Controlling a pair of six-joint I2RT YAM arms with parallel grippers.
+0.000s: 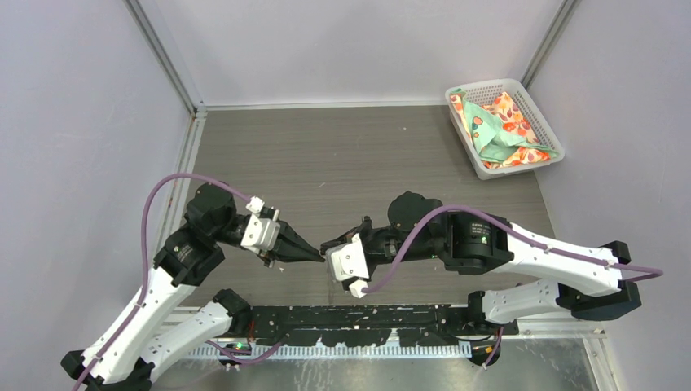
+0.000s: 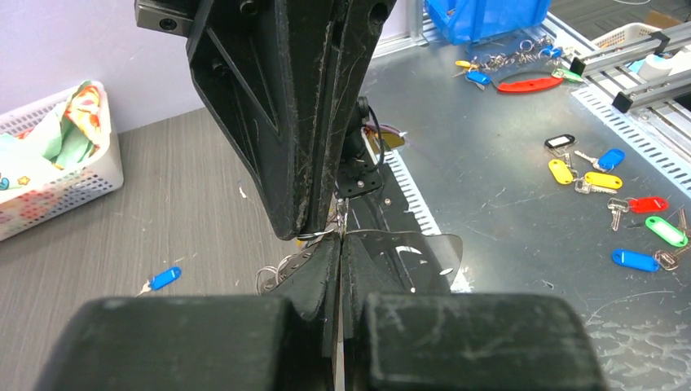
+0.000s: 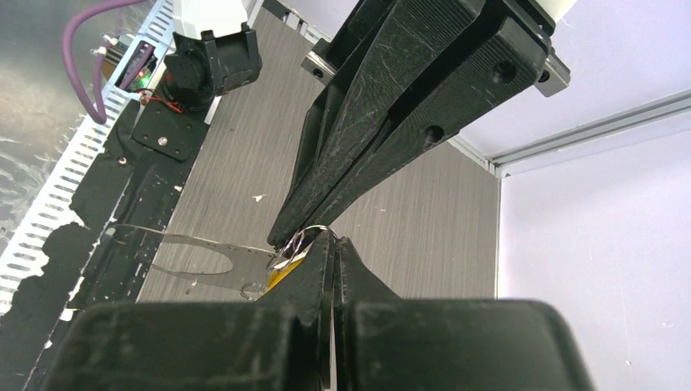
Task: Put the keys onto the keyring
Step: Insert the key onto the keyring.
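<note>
Here, the keyring (image 3: 314, 230), a thin grey wire loop, shows only as a short arc. It is held above the dark wood-grain table (image 1: 342, 155), close to the near edge and midway between left and right, bridging the two gripper tips. The left gripper (image 1: 313, 257) has its jaws fully closed and pinches one end of that arc. The right gripper (image 1: 327, 247) meets it tip to tip, its jaws likewise closed on the other end.

Just under the loop shows a small key with a yellow plastic head (image 3: 275, 283), beside silver metal too tangled to tell apart. A second small key with a blue plastic head (image 2: 164, 278) lies flat on the table, apart from both grippers.

In the far right corner a white plastic mesh basket (image 1: 482, 85) holds a crumpled cloth (image 1: 501, 126) in green and an orange fruit print. Past the near edge, a grey metal surface (image 2: 505, 187) carries scattered coloured key tags (image 2: 603, 180) and a blue plastic bin (image 2: 481, 16), its contents out of sight.
</note>
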